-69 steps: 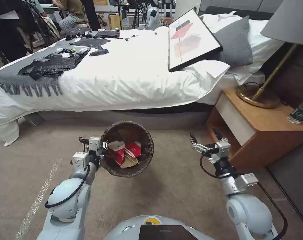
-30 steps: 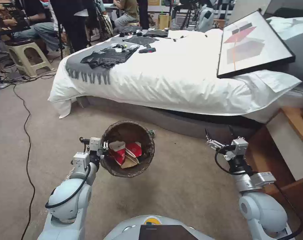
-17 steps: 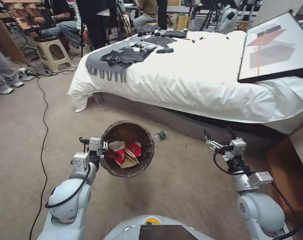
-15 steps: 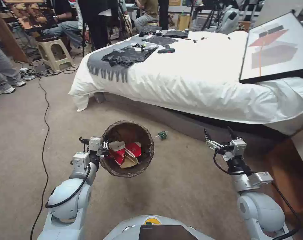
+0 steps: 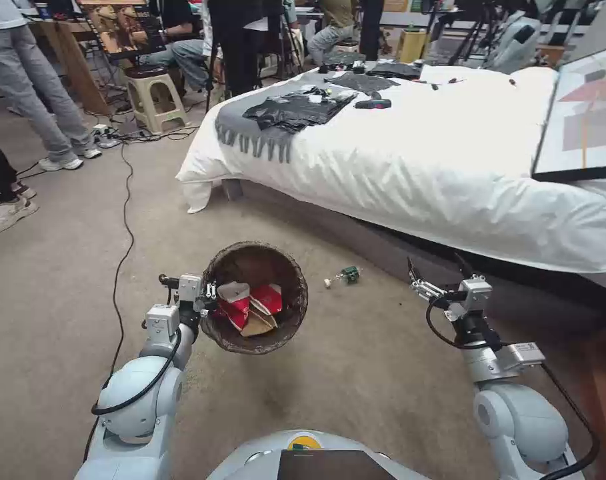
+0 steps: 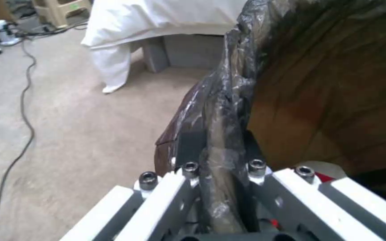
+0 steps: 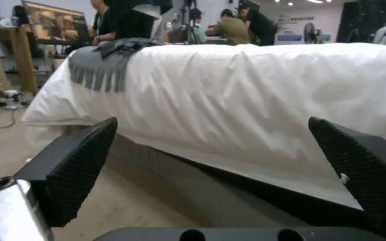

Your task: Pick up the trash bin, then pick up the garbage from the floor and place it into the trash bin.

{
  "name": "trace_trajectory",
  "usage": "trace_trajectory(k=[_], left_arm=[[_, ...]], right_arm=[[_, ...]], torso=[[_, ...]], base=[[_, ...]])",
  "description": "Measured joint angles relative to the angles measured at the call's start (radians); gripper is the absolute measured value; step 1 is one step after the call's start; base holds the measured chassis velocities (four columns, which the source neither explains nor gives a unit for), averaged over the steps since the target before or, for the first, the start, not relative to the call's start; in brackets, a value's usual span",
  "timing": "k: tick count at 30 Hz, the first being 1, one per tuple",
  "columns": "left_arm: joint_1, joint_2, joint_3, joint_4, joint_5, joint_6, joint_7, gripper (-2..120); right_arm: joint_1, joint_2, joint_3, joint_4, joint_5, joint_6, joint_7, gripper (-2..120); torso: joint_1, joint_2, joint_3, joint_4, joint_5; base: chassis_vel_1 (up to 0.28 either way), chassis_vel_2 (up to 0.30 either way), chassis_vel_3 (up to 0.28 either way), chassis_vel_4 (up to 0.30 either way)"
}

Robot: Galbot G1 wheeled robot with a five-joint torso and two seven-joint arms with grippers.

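Note:
My left gripper (image 5: 208, 291) is shut on the rim of the trash bin (image 5: 231, 338), a round bucket lined with a dark brown bag, and holds it up off the carpet. In the left wrist view the bag-covered rim (image 6: 219, 140) sits pinched between the jaws. Garbage lies inside the bin: red-and-white cartons (image 5: 246, 303) and a tan paper piece (image 5: 257, 325). A small green-labelled bottle (image 5: 346, 275) lies on the carpet near the bed, between the bin and my right gripper (image 5: 435, 267). That gripper is open and holds nothing, its black pads (image 7: 74, 174) spread wide.
A bed with a white duvet (image 5: 416, 153) runs along the far side, with a grey throw and black clothes (image 5: 296, 110) on it and a framed picture (image 5: 583, 120) at the right. A long black cable (image 5: 119, 233) trails over the carpet at left. People and a stool (image 5: 153, 97) stand beyond.
The whole view has swung to the left: the nightstand and lamp have left the picture, the bottle has come into view, and people at left now show. My left arm holds the same pose; my right gripper has shifted a little to the side.

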Motion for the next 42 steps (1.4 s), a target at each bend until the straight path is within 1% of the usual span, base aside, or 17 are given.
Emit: trace_trajectory(k=[5,12,17,27,33,34,35,42], left_arm=[[0.0,0.0,-0.002,0.0,0.0,-0.001,0.0,3],[-0.002,0.0,0.0,0.0,-0.001,-0.001,-0.001,3],[-0.002,-0.001,0.002,0.003,-0.001,-0.002,-0.002,3],[-0.002,-0.001,0.001,0.003,-0.001,-0.003,-0.003,3],[-0.001,-0.002,0.003,0.003,0.0,-0.005,-0.002,3],[-0.001,-0.002,0.004,0.003,0.002,-0.008,-0.001,3],[-0.001,-0.002,0.003,0.003,0.004,-0.01,0.001,3],[0.0,-0.002,0.004,0.003,0.009,-0.017,0.009,3]], right_arm=[[0.001,0.001,-0.001,0.0,0.0,-0.002,0.001,100],[0.001,0.001,0.0,0.0,0.0,-0.003,0.001,100],[0.0,0.001,0.001,-0.002,0.001,-0.003,0.002,100],[0.001,0.0,-0.001,-0.004,0.003,-0.003,0.003,100],[0.002,0.001,-0.003,-0.006,0.002,-0.003,0.004,100],[0.002,0.001,-0.005,-0.006,0.001,-0.003,0.009,100],[0.003,0.001,-0.006,-0.007,0.001,-0.003,0.013,100],[0.004,0.005,-0.012,-0.008,-0.001,-0.003,0.019,100]], torso=[[0.0,0.0,0.0,0.0002,0.0],[0.0,0.0,0.0,-0.0002,0.0],[0.0,0.0,0.0,0.0002,0.0],[0.0,0.0,0.0,-0.0001,0.0],[0.0,0.0,0.0,0.0002,0.0001],[0.0,0.0,0.0,0.0,0.0],[0.0,0.0,0.0,0.0004,0.0],[0.0,0.0,0.0,0.0001,0.0]], base=[[0.065,0.065,0.073,0.07],[0.053,0.058,0.043,0.061],[0.06,0.06,0.059,0.047],[0.056,0.062,0.057,0.063],[0.062,0.046,0.063,0.06],[0.052,0.058,0.063,0.074],[0.039,0.058,0.055,0.051],[0.011,0.01,0.016,0.015]])
